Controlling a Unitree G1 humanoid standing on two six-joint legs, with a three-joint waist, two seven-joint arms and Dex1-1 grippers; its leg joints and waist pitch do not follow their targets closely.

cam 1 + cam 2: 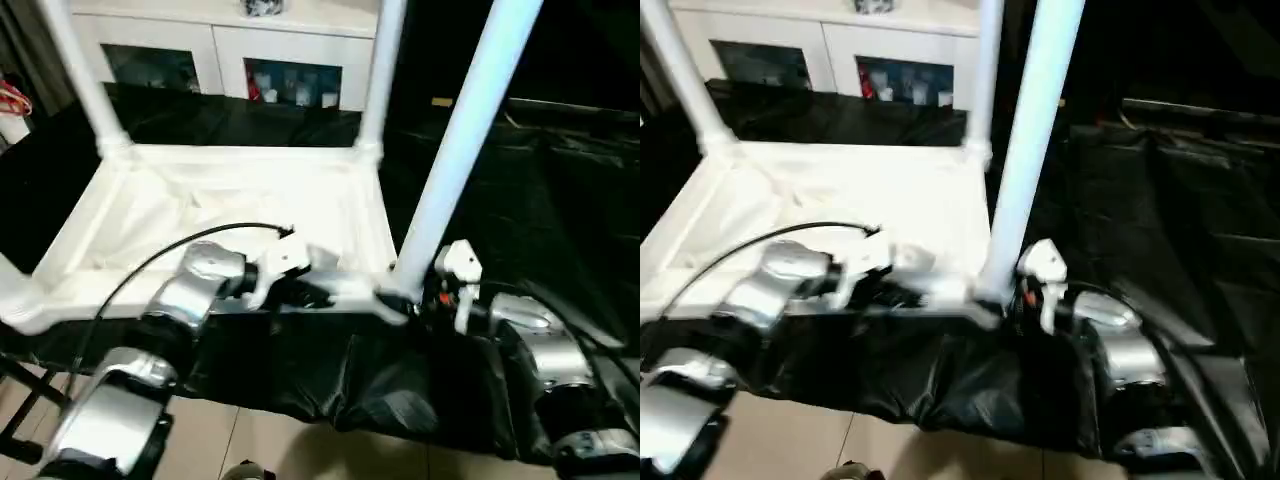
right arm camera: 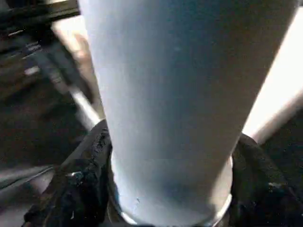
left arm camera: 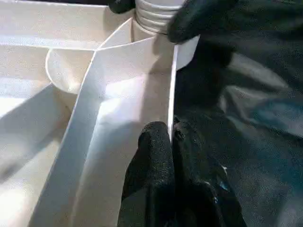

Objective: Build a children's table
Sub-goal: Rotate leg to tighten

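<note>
A black plastic sheet [image 1: 560, 200], creased and shiny, covers the worktop and hangs over its near edge in folds. Behind the sheet stands a white cabinet [image 1: 230, 45] with two glass doors; small things, some red, show dimly through the glass. Below the hanging sheet lies a pale tiled floor [image 1: 260, 440]. To the right of the cabinet the room is dark.

Our right gripper [image 2: 165, 189] has no free room between its fingers [image 2: 78, 189]: the near leg [image 1: 465, 140] occupies that gap. Our left gripper [image 3: 173, 137] pinches the tabletop's rim wall [image 3: 171, 90]; open tray space lies beside its fingers [image 3: 151, 161].
</note>
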